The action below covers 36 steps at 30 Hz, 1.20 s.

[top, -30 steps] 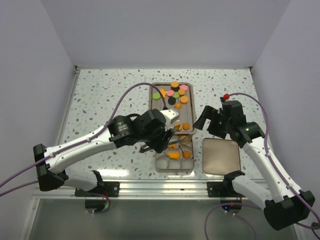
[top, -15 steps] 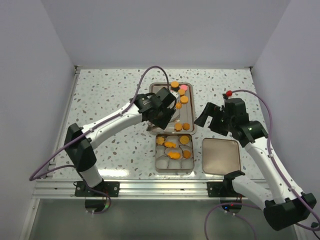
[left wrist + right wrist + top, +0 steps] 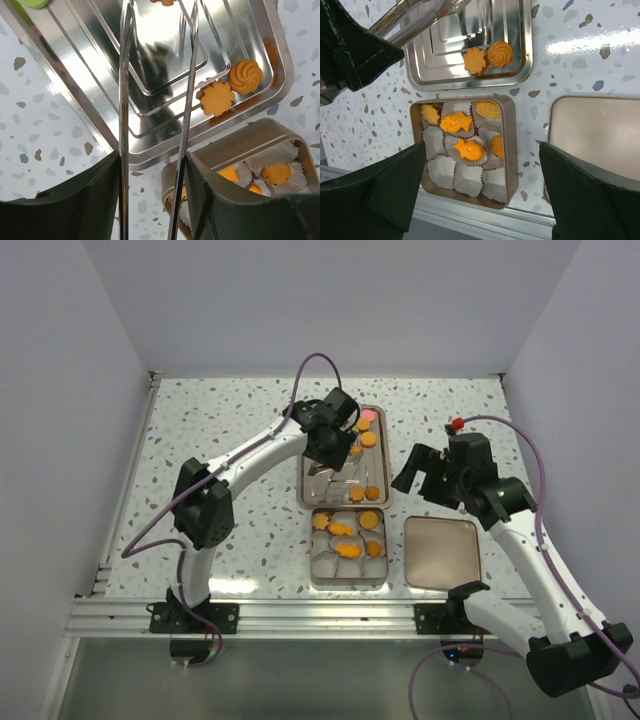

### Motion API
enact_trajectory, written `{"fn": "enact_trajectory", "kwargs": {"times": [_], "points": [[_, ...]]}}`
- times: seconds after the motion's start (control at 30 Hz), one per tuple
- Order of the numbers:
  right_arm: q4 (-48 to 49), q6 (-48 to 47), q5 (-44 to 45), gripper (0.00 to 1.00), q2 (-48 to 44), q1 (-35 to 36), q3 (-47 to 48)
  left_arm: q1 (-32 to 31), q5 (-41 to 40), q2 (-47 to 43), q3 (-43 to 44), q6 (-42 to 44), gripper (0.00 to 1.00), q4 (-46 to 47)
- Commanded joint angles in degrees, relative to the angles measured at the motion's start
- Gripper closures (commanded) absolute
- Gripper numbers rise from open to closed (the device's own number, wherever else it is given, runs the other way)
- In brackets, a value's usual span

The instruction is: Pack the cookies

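Top view: the left gripper is reaching over the tray, which is lying at 12 o'clock from the tin. Cookies are sitting at the tray's 1 o'clock corner, with two more at its 5 o'clock corner. Others are lying in the tin. The lid is resting at 3 o'clock from the tin. The right gripper is hanging at 2 o'clock from the tin, its fingers spread wide and holding nothing.

Left wrist: the fingers are clamping tongs, whose blades are standing apart over the bare middle of the tray. A flower cookie and a swirl cookie are lying side by side at 3 o'clock from the blades.

Right wrist: cups are lining the tin. Those toward 12 o'clock are carrying cookies, and the 6 o'clock row is looking empty.

The cookies are probably light, stiff and brittle, and likely to skate on the polished steel. The tongs should be pinching one gently across its opposite edges, not pressing down on its face.
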Motion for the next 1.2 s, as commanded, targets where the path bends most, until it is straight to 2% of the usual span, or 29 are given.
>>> {"fn": "enact_trajectory", "kwargs": {"times": [0.0,0.33,0.7,0.87,1.17], "points": [[-0.15,-1.78,1.76,0.01,0.63,-0.36,2.78,0.51,3.04,1.71,4.11,1.35,0.44,0.71],[-0.94,-3.1,2.73,0.01,2.22,-0.53,4.27,0.95,4.29,5.41,5.87,0.39,0.44,1.25],[-1.55,-4.07,2.73,0.01,2.92,-0.62,4.98,0.95,2.0,11.56,13.87,-2.08,0.45,-1.83],[-1.91,-4.77,3.0,0.01,2.83,-0.71,5.24,0.95,1.56,9.81,11.77,-1.99,0.47,-1.48],[-0.94,-4.42,1.33,0.01,3.09,-0.79,4.28,0.95,1.38,4.97,2.01,-2.34,0.48,0.63]]}}
